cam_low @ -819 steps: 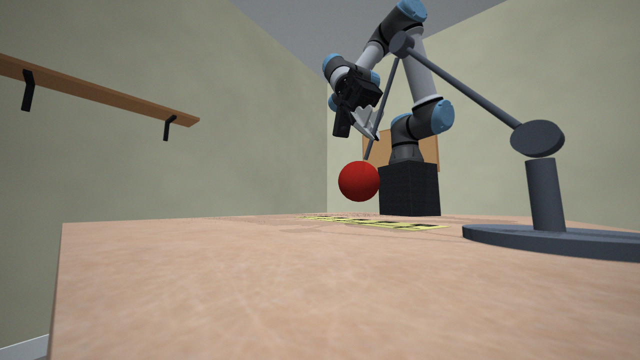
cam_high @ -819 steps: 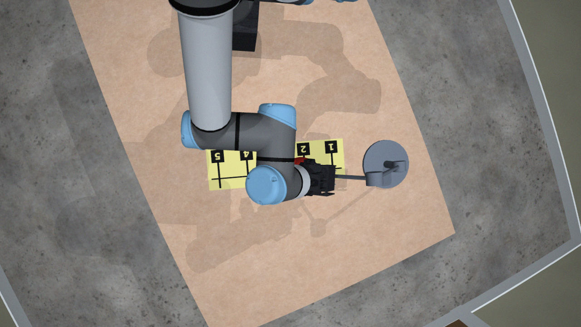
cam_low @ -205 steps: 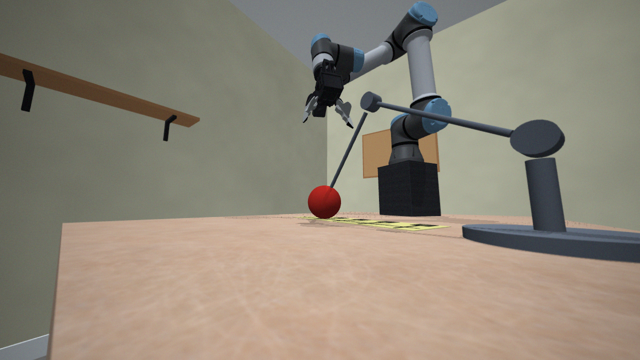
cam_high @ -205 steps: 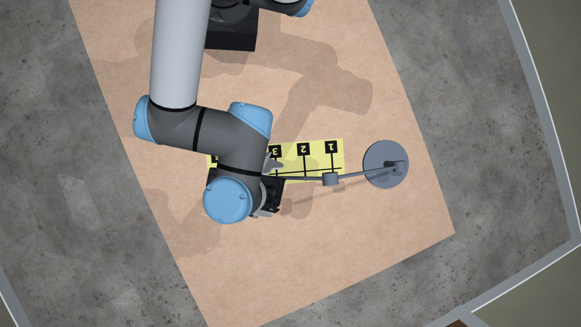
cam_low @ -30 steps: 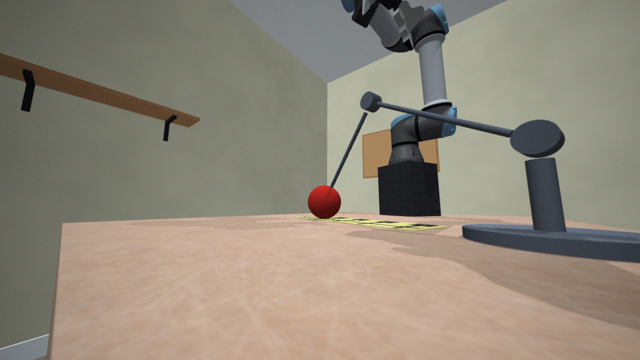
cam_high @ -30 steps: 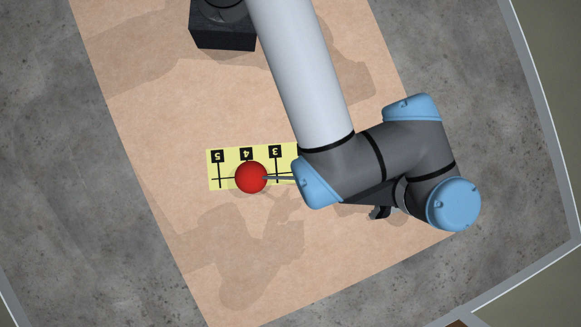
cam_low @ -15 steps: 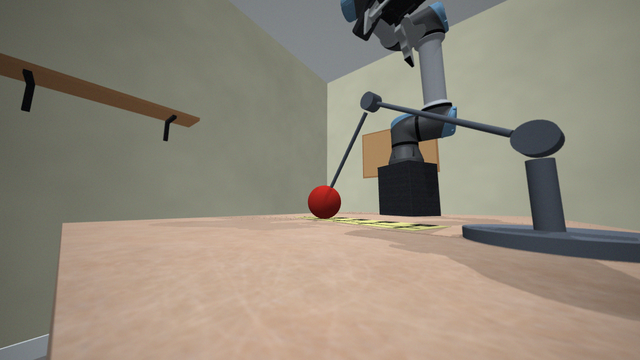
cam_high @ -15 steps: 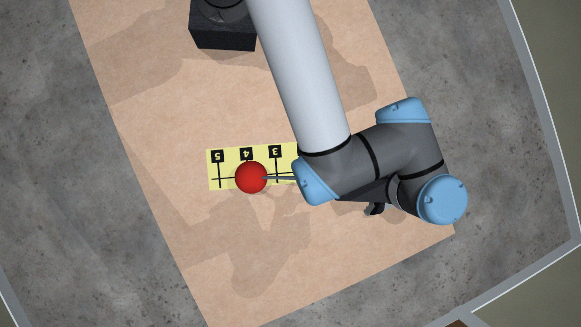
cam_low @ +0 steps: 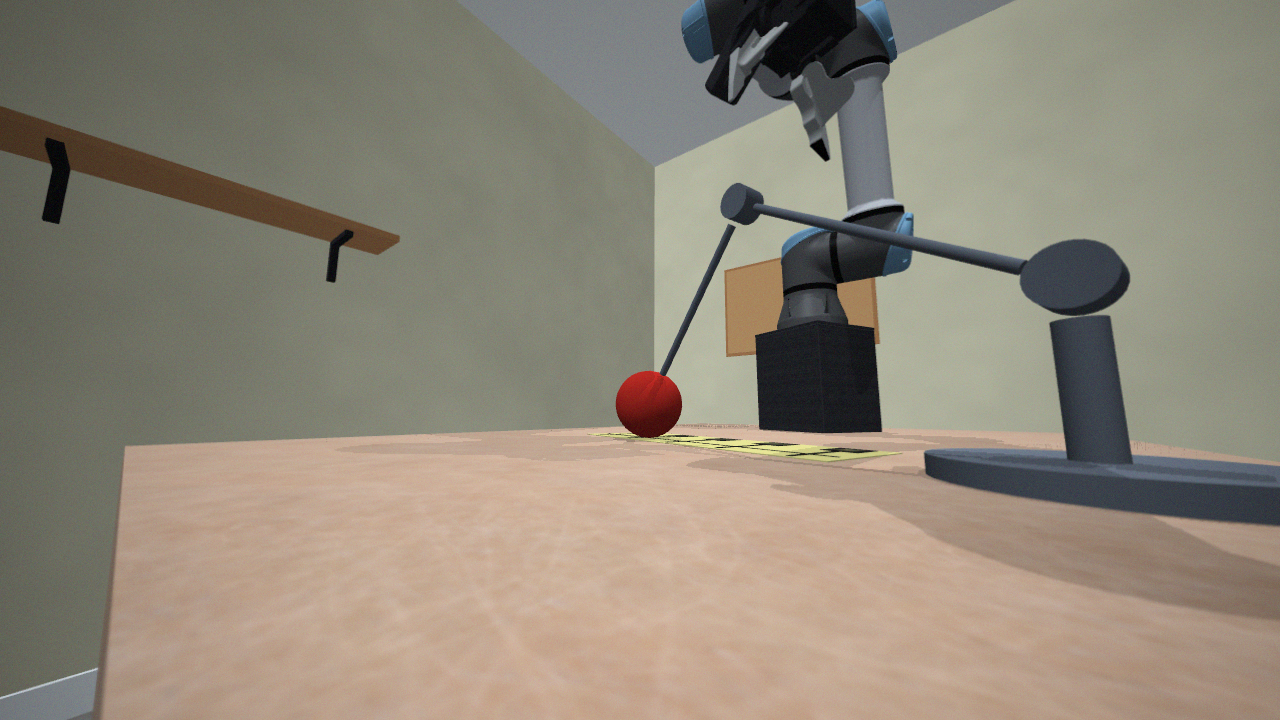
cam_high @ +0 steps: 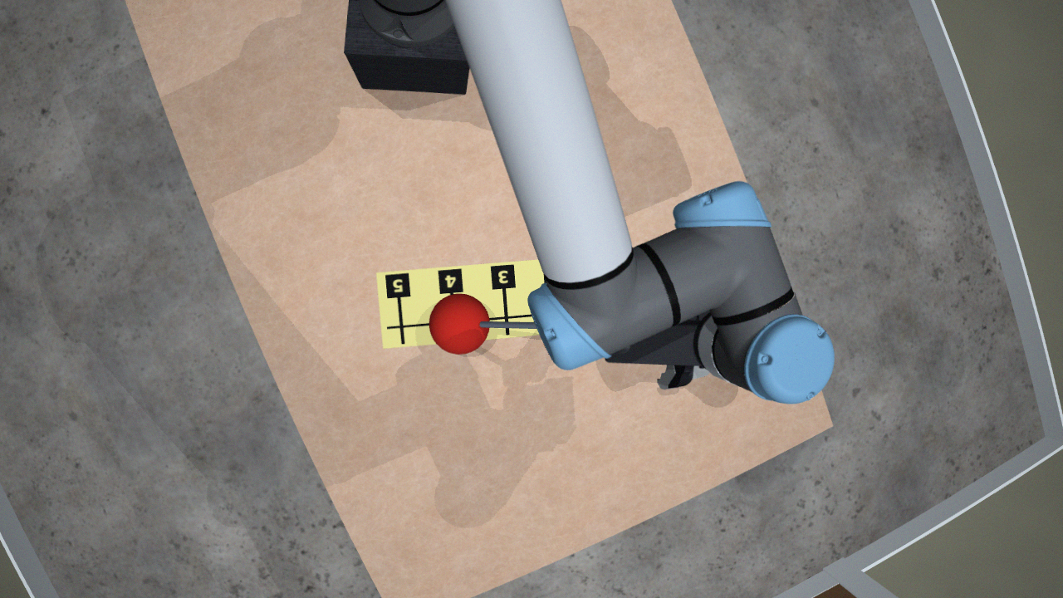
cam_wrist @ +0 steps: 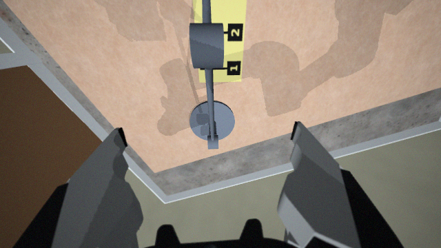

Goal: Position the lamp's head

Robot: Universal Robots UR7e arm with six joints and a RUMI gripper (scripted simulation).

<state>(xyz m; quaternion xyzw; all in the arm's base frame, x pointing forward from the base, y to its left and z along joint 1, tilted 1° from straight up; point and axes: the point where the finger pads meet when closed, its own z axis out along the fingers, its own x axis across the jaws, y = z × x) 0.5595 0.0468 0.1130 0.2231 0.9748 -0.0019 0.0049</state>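
Worktop (cam_low: 447,573) far below the pincer (cam_wrist: 207,138), which hangs high, jaws fully spread and holding nothing, the lamp base (cam_wrist: 225,118) right beneath it, and the red lamp head (cam_high: 459,322) well away, low over mark 4 (cam_high: 448,281)

olive-green walls (cam_low: 447,223), a bracketed wooden wall shelf (cam_low: 223,192), mottled grey concrete floor (cam_high: 854,149), pale baseboard (cam_high: 988,170)
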